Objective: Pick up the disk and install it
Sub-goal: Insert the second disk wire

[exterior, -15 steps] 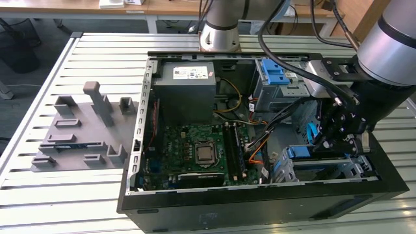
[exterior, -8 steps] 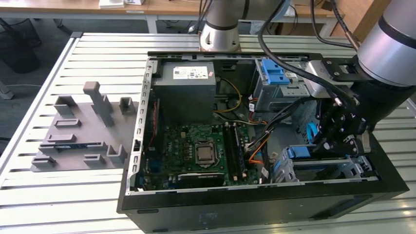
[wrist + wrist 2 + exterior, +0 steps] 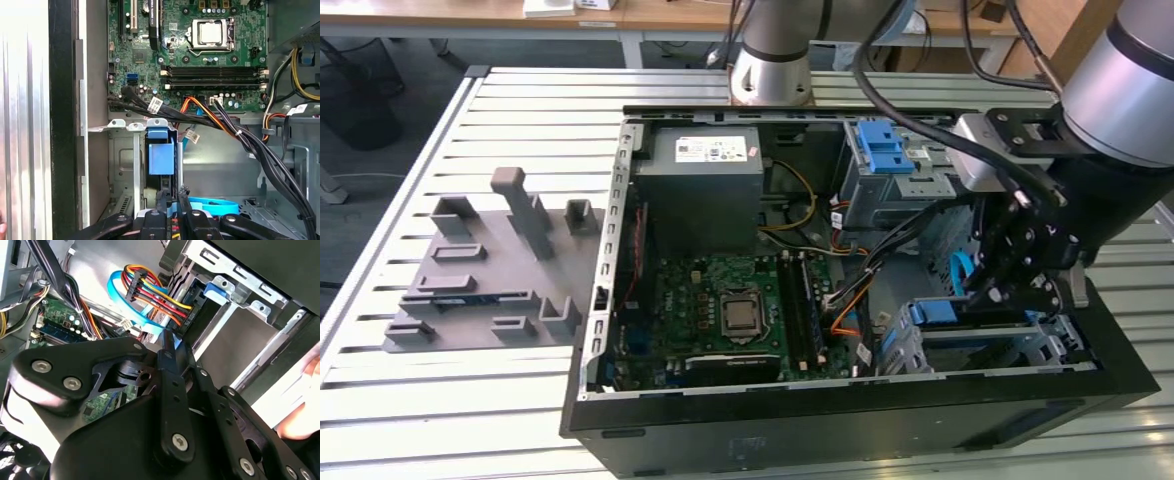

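- You see an open computer case (image 3: 607, 300) lying on a slatted metal counter (image 3: 480, 420), its green motherboard (image 3: 720, 300) facing up.
- Your hand (image 3: 1014, 290) hangs over the drive cage (image 3: 1047, 345) at the case's near corner, on the exterior view's right.
- The disk (image 3: 161, 157) stands on edge in that cage — in the first wrist view its blue carrier rises between the metal rails, just beyond the fingertips.
- The black fingers (image 3: 172, 212) sit close together at the disk's edge; you cannot tell whether they clamp it.
- A grey power supply (image 3: 700, 180) fills the case's far side.
- A grey fixture tray (image 3: 487, 270) lies on the counter at the exterior view's left — well apart from the hand.
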{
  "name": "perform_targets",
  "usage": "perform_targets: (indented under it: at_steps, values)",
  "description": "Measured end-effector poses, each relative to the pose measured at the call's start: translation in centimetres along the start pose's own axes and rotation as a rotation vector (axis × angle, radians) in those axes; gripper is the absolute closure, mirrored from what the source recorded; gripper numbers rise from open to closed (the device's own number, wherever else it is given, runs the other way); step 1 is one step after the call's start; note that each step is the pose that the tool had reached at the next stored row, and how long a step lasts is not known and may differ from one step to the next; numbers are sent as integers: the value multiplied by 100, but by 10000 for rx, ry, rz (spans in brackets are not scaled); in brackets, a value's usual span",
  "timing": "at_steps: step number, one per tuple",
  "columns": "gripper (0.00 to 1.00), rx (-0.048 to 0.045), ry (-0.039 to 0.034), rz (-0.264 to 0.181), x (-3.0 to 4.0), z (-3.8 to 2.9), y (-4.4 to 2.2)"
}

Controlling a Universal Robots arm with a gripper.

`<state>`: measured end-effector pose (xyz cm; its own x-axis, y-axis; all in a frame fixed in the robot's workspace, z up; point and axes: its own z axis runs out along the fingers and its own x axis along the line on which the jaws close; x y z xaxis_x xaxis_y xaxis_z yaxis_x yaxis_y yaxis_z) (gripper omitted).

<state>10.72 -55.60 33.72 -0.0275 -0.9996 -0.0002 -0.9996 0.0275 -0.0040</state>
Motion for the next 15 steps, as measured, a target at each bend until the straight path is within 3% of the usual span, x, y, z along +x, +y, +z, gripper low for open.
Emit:
perform_targets:
  at_steps: [7,9,12,15]
  values:
    - [77,-5,1,0,0,-116,0]
    - [78,-7,-3,0,0,-120,-1]
    - [89,-7,-1,0,0,-121,0]
    - [89,-8,0,1,0,-122,0]
